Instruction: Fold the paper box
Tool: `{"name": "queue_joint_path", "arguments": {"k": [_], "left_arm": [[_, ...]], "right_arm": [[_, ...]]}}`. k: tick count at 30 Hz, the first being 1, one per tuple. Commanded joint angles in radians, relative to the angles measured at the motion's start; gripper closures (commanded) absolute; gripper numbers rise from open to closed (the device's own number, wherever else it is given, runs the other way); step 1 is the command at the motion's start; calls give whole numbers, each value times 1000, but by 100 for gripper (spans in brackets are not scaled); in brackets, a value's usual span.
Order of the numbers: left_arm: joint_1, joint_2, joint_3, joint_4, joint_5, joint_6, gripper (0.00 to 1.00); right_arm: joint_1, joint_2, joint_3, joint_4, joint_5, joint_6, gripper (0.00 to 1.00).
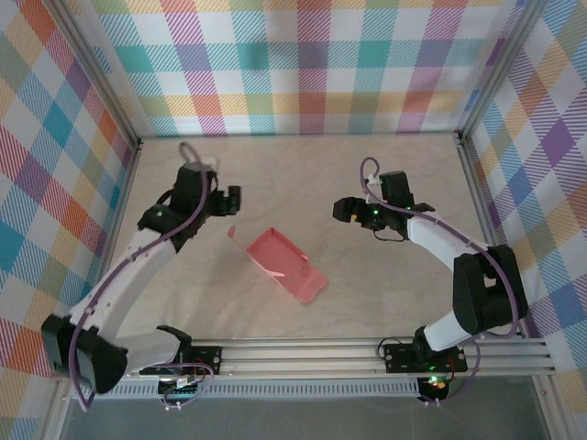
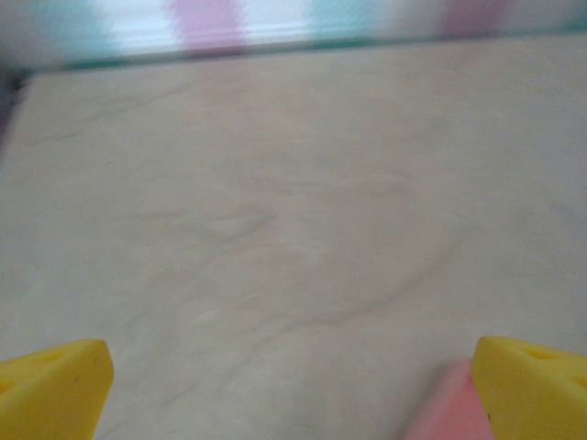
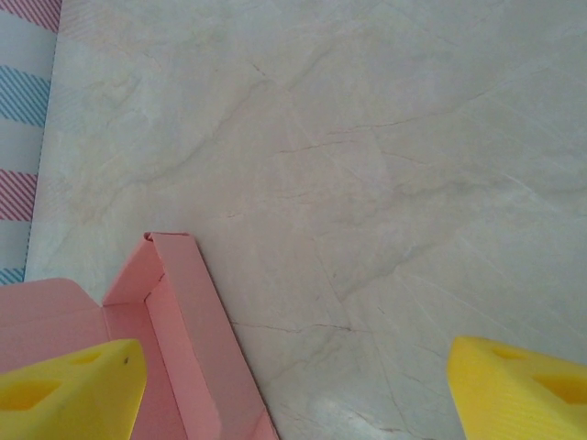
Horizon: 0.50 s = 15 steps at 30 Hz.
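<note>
Top view: we see paper box on bench between arms, side walls partly raised. Left hand and right hand flank it, both apart from it.

Left wrist: we see left hand wide, empty; box corner just beside one finger.

Right wrist: we see right hand wide, empty; box beside one finger.

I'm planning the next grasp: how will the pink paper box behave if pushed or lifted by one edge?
The paper box looks like thin card, so it's probably light and would likely slide across the smooth table when pushed. Its creased side wall suggests it bends at the folds; lifted by one edge, it would probably sag or hinge.
</note>
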Motion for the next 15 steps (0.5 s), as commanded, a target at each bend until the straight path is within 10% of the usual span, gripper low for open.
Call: {"name": "queue_joint_path", "arguments": {"k": [1, 6, 15], "left_arm": [[78, -113, -124, 19, -201, -325, 0], [118, -151, -231, -194, -207, -717, 4], [-20, -62, -406, -178, 80, -999, 21]], "right_arm": [[19, 16, 30, 51, -32, -23, 15], [39, 37, 48, 65, -32, -16, 14], [58, 80, 70, 81, -32, -6, 14]]}}
